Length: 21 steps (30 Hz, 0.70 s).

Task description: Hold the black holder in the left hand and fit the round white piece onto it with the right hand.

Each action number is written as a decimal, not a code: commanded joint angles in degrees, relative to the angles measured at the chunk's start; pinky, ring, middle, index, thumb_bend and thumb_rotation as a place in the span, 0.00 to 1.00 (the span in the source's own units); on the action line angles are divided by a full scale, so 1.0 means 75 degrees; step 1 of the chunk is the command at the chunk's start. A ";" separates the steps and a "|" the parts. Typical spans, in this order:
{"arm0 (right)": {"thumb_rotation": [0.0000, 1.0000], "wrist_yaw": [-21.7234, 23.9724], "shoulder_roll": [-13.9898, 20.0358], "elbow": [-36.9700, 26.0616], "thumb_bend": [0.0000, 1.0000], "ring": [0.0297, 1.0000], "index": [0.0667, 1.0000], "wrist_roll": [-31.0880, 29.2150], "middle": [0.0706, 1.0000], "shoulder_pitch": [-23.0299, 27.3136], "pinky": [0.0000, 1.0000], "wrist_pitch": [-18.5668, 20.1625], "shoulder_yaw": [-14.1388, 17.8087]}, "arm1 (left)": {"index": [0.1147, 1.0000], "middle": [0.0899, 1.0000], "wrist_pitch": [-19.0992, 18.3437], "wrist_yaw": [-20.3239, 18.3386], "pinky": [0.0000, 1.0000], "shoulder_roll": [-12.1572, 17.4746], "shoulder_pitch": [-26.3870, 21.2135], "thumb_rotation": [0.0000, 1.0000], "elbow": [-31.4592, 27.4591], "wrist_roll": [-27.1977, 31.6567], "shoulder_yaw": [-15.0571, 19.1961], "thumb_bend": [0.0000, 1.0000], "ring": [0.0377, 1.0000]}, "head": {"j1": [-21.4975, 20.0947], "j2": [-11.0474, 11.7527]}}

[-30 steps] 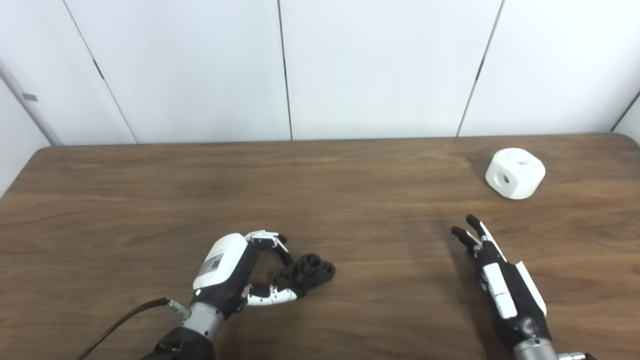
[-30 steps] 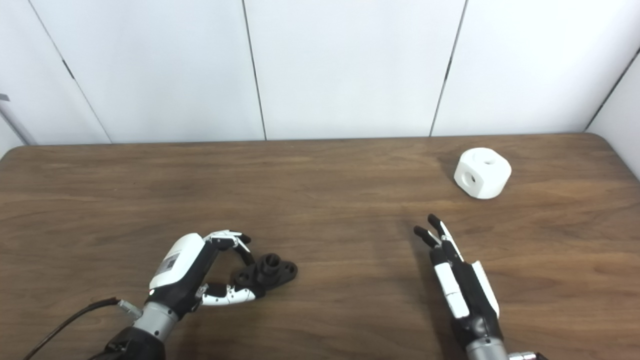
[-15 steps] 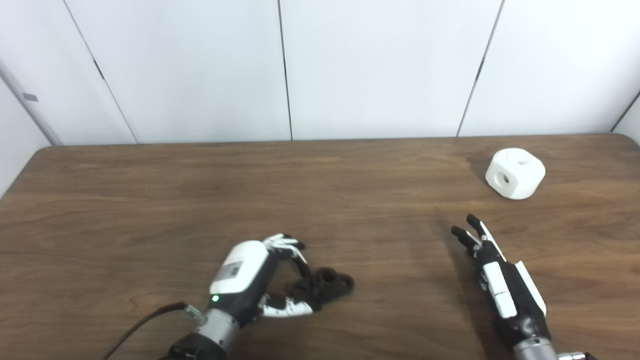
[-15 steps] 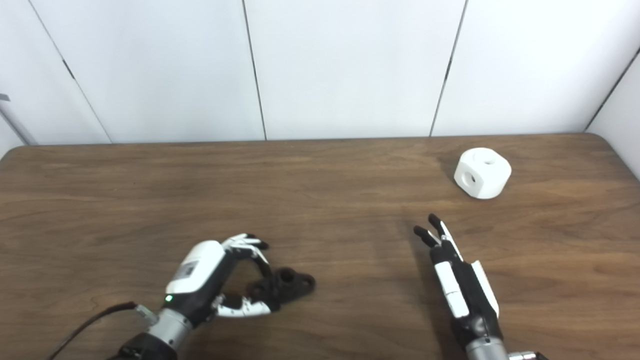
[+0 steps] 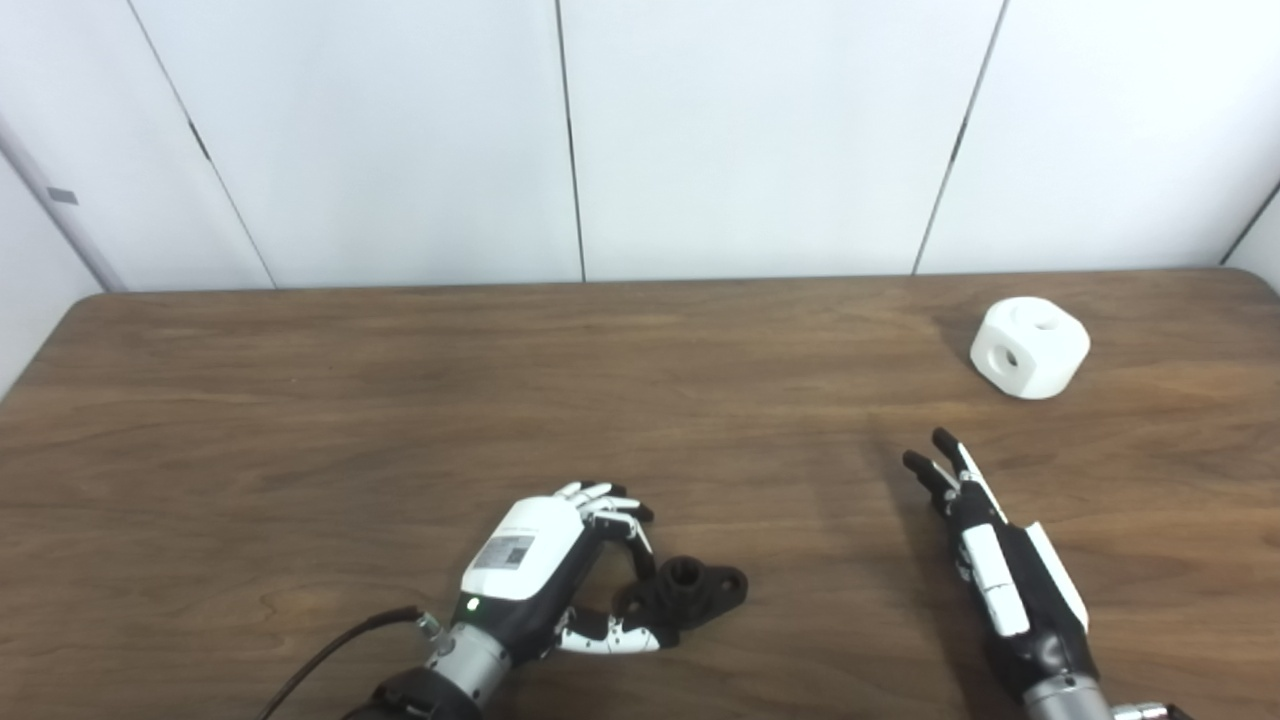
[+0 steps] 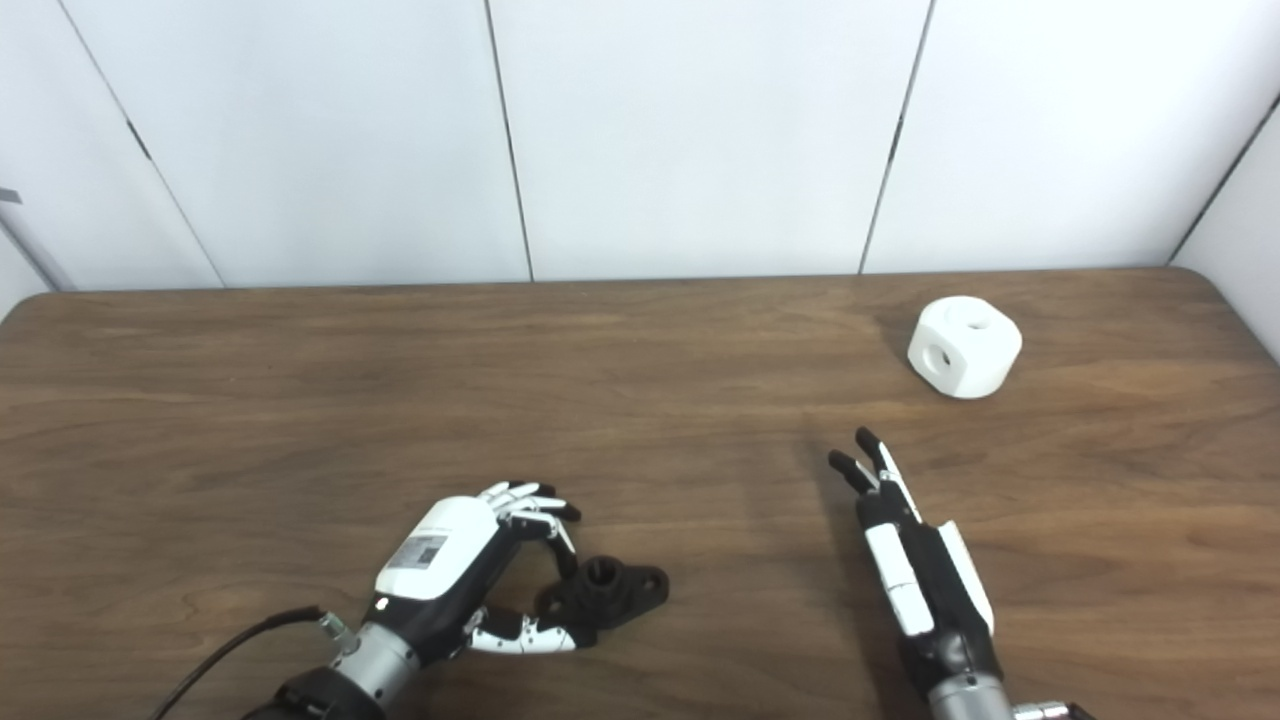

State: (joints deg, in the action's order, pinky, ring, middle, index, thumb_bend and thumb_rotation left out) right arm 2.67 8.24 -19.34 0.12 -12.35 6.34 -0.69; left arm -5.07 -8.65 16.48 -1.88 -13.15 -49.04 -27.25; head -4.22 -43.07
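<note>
pinching the black holder, left hand (right hand flat, fingers spread, holding nothing).

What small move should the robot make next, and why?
Probably reach the right hand forward to the round white piece: it lies apart on the table, untouched, that hand is open, and the left hand already pinches the black holder.

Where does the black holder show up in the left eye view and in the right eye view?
Left eye view: black holder low, just right of centre, at the left hand.
Right eye view: same holder, low, just left of centre.
Shared landmark: round white piece at the far right of the table.
</note>
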 commanded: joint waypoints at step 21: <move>0.82 -0.0647 -0.0235 -0.0898 0.54 1.00 0.94 0.0075 0.98 0.0379 1.00 0.0637 0.0446 | 0.42 0.77 0.0096 -0.0490 0.88 0.0295 0.0260 0.05 0.0128 -0.0477 -0.0012 0.52 0.87 | -0.1251 0.0401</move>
State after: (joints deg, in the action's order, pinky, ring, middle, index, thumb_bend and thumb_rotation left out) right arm -1.52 7.94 -23.52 0.47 -12.15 11.36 1.74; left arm -3.86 -9.04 16.62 -1.81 -13.23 -51.53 -26.95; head -13.62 -39.99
